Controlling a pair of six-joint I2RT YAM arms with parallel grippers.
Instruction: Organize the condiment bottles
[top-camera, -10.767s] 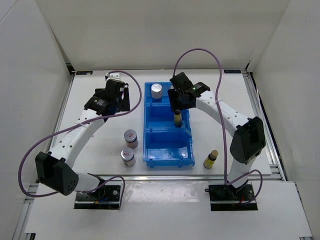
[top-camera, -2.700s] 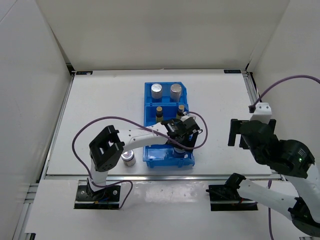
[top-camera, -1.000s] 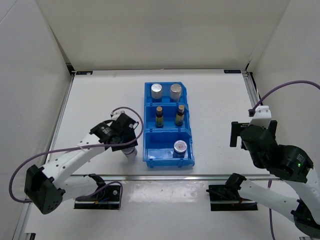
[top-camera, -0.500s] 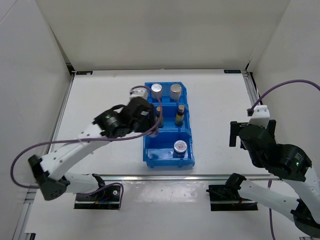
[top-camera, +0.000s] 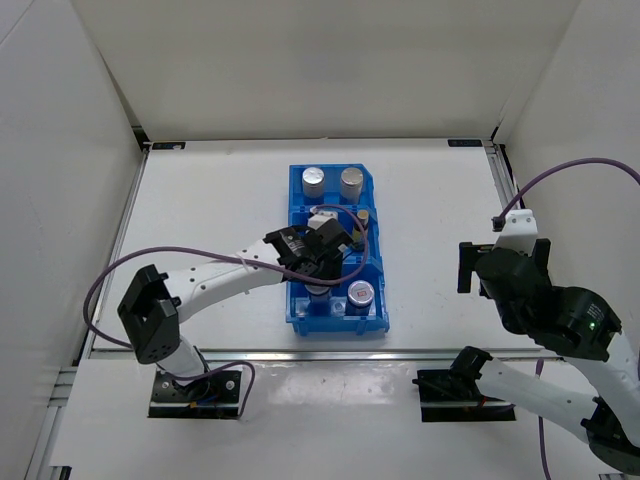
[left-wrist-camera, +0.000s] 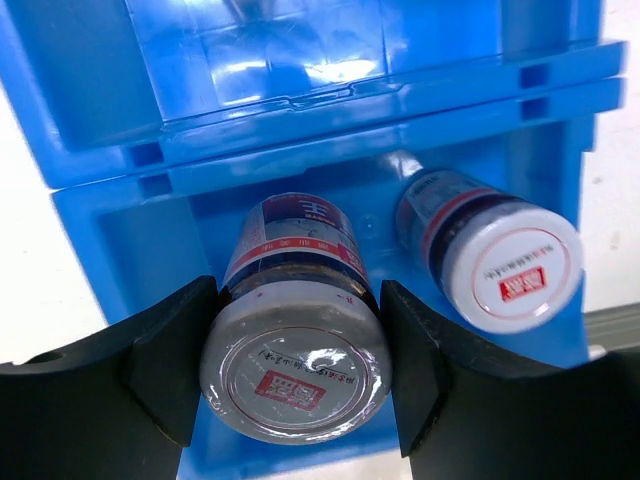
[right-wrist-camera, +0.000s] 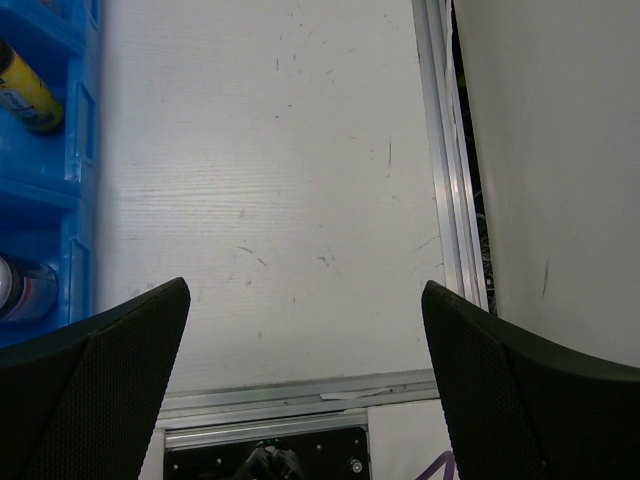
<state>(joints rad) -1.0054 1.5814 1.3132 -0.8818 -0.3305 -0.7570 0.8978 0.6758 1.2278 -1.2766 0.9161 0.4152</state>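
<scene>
One cylinder (left-wrist-camera: 292, 365) awaits release: the left gripper (left-wrist-camera: 293, 310) clamps it in the near compartment of the bin (left-wrist-camera: 100, 240), beside its twin (left-wrist-camera: 500, 265). Jars (top-camera: 313, 180) fill the far end, and the right gripper (right-wrist-camera: 305, 290) gapes empty.

Bin (top-camera: 292, 195) sits mid-bench (top-camera: 200, 220). Far compartment: left jar (top-camera: 314, 181) beside right jar (top-camera: 351, 183). Near compartment: held cylinder (left-wrist-camera: 295, 330) between the fingers of the left gripper (left-wrist-camera: 296, 300), second cylinder (left-wrist-camera: 495, 250) just right of it. Right gripper (right-wrist-camera: 305, 290) hangs well right of the bin.

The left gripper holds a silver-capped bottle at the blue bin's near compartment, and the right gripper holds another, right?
No. The right gripper is open and empty, as the right wrist view shows. The left gripper does hold a silver-capped bottle.
</scene>
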